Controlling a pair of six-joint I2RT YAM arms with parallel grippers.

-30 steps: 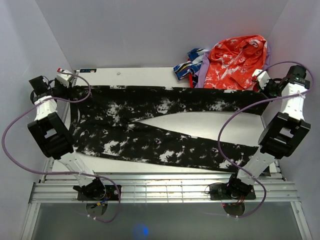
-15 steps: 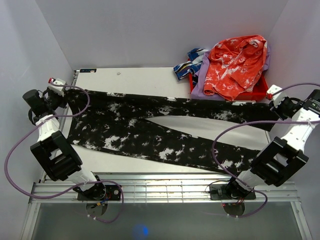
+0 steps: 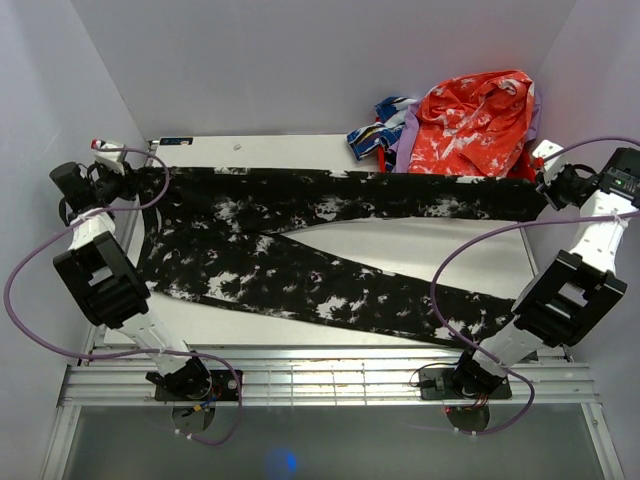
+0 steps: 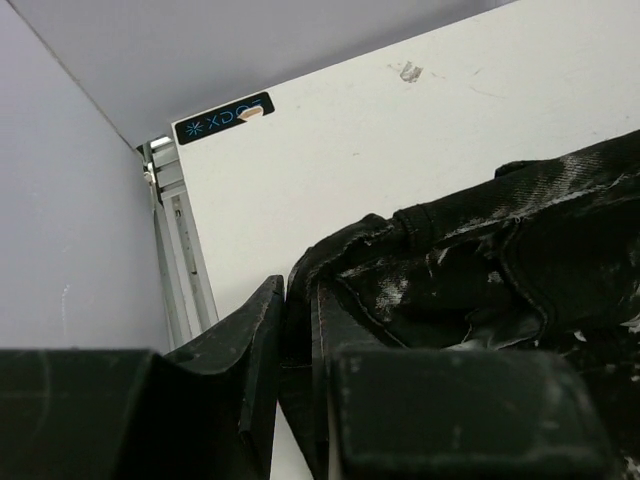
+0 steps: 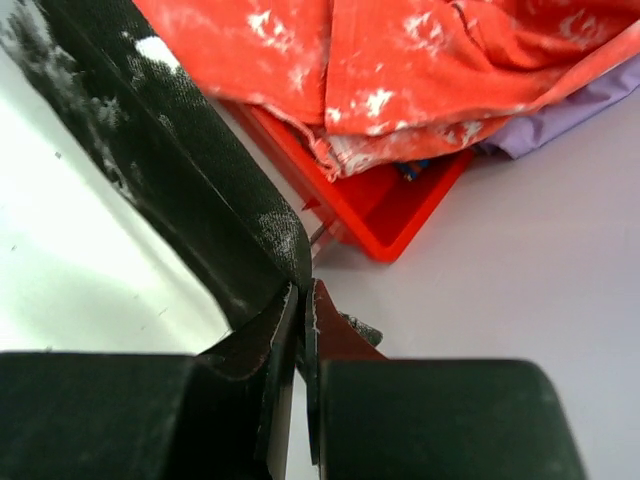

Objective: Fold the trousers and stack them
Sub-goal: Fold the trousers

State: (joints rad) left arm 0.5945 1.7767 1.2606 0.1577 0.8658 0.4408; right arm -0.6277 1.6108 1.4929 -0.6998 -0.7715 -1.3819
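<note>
The trousers (image 3: 250,215), black with white splatter blotches, lie spread across the white table (image 3: 280,155), waist at the left and two legs running right. My left gripper (image 3: 133,180) is shut on the waistband at the far left corner; in the left wrist view the left gripper (image 4: 296,305) pinches a fold of the trousers (image 4: 480,270). My right gripper (image 3: 545,187) is shut on the hem of the far leg, which is stretched straight. In the right wrist view that gripper (image 5: 304,296) clamps the black trousers (image 5: 170,150). The near leg lies loose, slanting toward the front right.
An orange-red speckled garment (image 3: 470,120) is heaped over a red bin (image 5: 400,210) at the back right, with a blue-white cloth (image 3: 375,125) and a lilac cloth (image 3: 400,150) beside it. Walls stand close on both sides. A metal rail (image 3: 330,375) runs along the near edge.
Both grippers dipped toward the near side with the far leg, then moved back toward the far edge. The far leg is now pulled straighter. Both grips held.
</note>
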